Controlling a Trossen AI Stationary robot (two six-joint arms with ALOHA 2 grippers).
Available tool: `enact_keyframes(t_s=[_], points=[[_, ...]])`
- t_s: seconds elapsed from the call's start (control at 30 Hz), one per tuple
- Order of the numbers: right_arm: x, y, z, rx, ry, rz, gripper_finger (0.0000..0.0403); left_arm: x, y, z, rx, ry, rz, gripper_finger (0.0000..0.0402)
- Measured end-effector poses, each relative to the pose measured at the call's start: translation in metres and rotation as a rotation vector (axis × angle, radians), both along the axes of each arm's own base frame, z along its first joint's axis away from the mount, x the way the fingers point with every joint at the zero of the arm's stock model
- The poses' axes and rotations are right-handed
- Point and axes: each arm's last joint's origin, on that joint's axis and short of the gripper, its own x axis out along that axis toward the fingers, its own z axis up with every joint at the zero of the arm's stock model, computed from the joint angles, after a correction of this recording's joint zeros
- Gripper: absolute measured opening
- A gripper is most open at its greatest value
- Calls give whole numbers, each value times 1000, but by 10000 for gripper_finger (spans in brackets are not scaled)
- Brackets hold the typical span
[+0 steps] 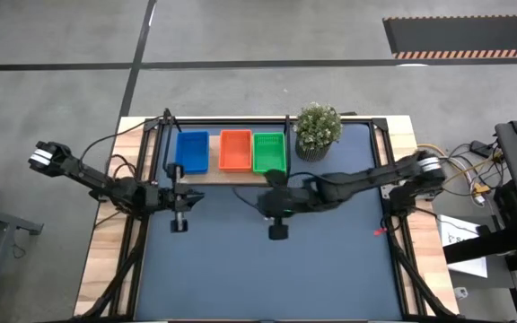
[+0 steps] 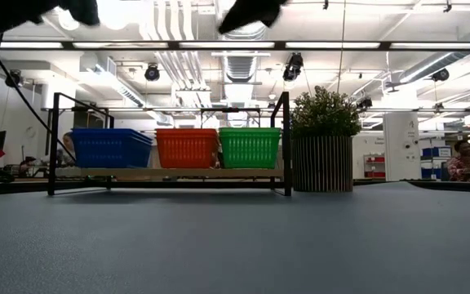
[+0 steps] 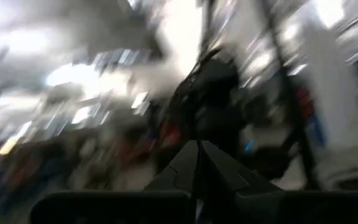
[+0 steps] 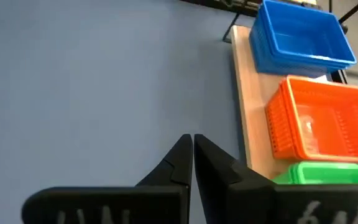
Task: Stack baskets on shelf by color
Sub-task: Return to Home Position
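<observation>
Blue basket [image 1: 192, 151] sits leftmost on the shelf [image 1: 214, 176], upper middle of the overhead frame, with the red-orange basket [image 1: 235, 150] next along and the green basket [image 1: 269, 151] at the right end. A potted plant [image 1: 317, 128] stands just beside. Lower down, over the dark tabletop [image 1: 267, 278], the left gripper [image 3: 195, 145] hangs centre-left, fingers pressed together on nothing. The right gripper [image 4: 192, 139] hovers at centre, likewise clenched and empty.
</observation>
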Motion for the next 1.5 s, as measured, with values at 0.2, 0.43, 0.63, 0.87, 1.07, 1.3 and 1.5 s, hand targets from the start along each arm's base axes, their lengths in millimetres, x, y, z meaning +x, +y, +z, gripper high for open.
enact_keyframes(t_s=[0.2,0.43,0.63,0.87,1.07,1.3,1.5], points=[[-50,15,-39,-61,-182,147,9,29,11,-6,-114,455,252,1],[-104,-6,-65,-174,-464,210,9,44,11,0,-82,1001,134,0],[-157,-41,-86,-155,-522,191,9,17,-5,-18,69,992,-154,0],[-200,-69,-92,-214,-673,153,9,-20,18,-12,100,697,-51,0],[-226,-74,-105,-201,-727,150,9,-47,27,-19,57,515,-28,0],[-243,-74,-125,-238,-734,159,9,-61,32,-51,16,416,24,0],[-258,-73,-111,-254,-891,141,9,-50,29,-79,51,532,30,0]])
